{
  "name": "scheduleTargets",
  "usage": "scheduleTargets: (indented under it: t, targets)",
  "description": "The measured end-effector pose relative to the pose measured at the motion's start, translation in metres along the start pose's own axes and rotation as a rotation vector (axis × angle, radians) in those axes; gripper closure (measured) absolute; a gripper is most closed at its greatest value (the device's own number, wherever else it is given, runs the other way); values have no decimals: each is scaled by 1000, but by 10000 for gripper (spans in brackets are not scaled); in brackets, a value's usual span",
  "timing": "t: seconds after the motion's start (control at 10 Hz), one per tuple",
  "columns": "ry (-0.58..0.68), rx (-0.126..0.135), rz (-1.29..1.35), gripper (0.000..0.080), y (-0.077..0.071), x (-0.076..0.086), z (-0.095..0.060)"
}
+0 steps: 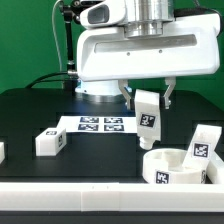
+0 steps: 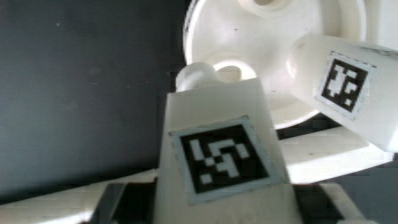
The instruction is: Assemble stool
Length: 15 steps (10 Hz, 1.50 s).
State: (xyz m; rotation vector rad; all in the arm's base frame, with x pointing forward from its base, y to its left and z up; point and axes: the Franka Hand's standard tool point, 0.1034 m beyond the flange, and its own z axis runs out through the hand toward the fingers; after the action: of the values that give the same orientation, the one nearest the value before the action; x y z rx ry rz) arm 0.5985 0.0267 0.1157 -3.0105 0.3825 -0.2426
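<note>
Step in hand, prob.: fitting a leg into the seat.

Gripper [image 1: 148, 102] hangs above desk [image 1: 30, 115]. Fingers [image 1: 127, 98] clamped on held leg [image 1: 148, 114] from both sides. Leg is upright, tag faces ext. cam, bottom end clear of desk.

Seat [image 1: 150, 162] rests on desk, below held leg and toward the exterior view's right, not touching it. Second leg [image 1: 203, 146] stands at seat's rim on that side; socketed or not, can't tell. Third leg [image 1: 50, 141] lies loose on desk, well apart, past marker board [image 1: 100, 124].

Wrist cam: held leg's rounded nub end points toward the seat disc.

Next move needs:
- shift over a free socket
- line nub up w/ hole
- lower straight
- keep clear of second leg

Misalignment likely jams it.
</note>
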Motion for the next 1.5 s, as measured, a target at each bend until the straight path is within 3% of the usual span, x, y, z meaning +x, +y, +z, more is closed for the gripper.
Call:
scheduleTargets:
  t: [0.2,0.4,0.8,1.1,1.2,1.5]
  targets:
    - [-1,73,130,472,4,4,4]
    - [53,112,163,472,-10,13,7]
    - [57,113,166,472,-10,13,8]
    - [85,99,166,472,-7,7,9]
    - [207,74,161,472,-4,15,7]
    - [212,70,160,472,-8,7,10]
